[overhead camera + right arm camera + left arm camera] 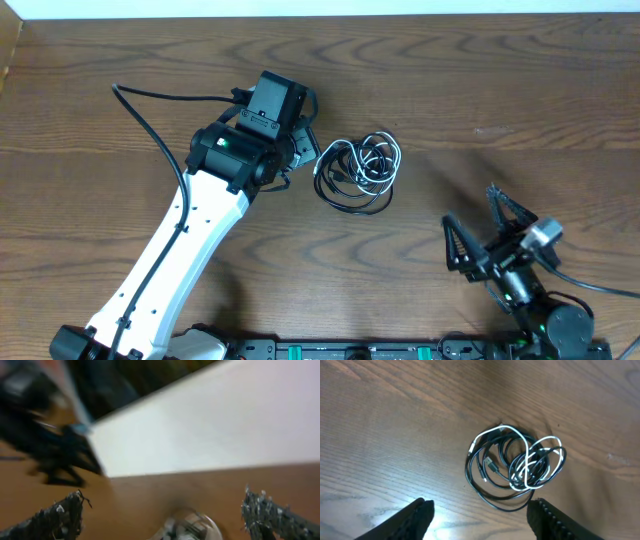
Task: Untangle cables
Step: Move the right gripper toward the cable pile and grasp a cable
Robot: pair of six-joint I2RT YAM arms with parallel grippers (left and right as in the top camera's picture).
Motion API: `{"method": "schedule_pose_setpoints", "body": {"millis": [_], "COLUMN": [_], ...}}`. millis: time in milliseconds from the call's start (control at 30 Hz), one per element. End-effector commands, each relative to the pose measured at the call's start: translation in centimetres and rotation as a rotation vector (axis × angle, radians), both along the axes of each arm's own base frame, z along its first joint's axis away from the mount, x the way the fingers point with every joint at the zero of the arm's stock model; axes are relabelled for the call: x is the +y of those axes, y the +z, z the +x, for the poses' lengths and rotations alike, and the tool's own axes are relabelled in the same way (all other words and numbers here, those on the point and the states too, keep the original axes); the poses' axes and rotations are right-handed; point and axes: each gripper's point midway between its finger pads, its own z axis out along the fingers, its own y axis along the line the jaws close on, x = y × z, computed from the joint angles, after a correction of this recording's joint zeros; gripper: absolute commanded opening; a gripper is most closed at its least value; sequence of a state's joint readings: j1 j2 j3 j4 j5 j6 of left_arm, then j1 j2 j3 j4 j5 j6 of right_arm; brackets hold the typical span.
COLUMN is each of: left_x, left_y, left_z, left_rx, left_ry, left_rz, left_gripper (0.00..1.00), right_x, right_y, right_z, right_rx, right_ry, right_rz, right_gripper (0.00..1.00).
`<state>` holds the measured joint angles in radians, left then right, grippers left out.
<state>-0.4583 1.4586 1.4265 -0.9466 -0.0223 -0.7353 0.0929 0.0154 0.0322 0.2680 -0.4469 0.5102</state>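
The cables [358, 172] lie in one knotted coil near the middle of the table [520, 90] — the white cord [522, 477] looped through the black cords [492, 502]. Best to pinch a single strand at the coil's rim, not the heap, and draw it outward while the other arm pins the rest. The left end effector [485, 520] hovers at the coil's nine o'clock, arm stretched out, jaws apart and empty. The right end effector [478, 228] sits at five o'clock, well apart — spread wide, holding nothing.
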Motion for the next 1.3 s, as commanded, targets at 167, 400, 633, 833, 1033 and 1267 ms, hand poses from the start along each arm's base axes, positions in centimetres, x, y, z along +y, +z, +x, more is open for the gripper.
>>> {"method": "schedule_pose_setpoints", "body": {"millis": [167,400,633,833,1033,1267], "left_x": [0.5,0.5,0.6,0.6,0.6,0.6], "left_y": [-0.3,-0.3,-0.4,-0.4,-0.4,-0.4], "left_z": [0.0,-0.1,-0.3,-0.3,-0.3,-0.3], "left_rx": [0.013,0.013,0.023,0.023,0.023,0.023], "left_ry": [0.01,0.01,0.01,0.01,0.01,0.01], "left_rz": [0.022,0.023,0.028,0.028,0.028,0.027], "left_gripper": [0.8,0.87,0.87,0.87,0.87,0.87], "right_x": [0.4,0.7,3.2,3.0,2.7,3.1], "right_y": [7.3,4.9,-2.0,-9.3,-13.5,-16.2], "right_z": [-0.1,5.1,8.0,11.0,15.3,18.3], "right_rx": [0.113,0.617,0.955,1.165,1.238,1.225], "right_ry": [-0.006,0.073,0.286,0.292,0.23,0.211], "right_rz": [-0.237,-0.43,-0.385,-0.393,-0.276,-0.235], "right_gripper": [0.99,0.99,0.99,0.99,0.94,0.44]}}
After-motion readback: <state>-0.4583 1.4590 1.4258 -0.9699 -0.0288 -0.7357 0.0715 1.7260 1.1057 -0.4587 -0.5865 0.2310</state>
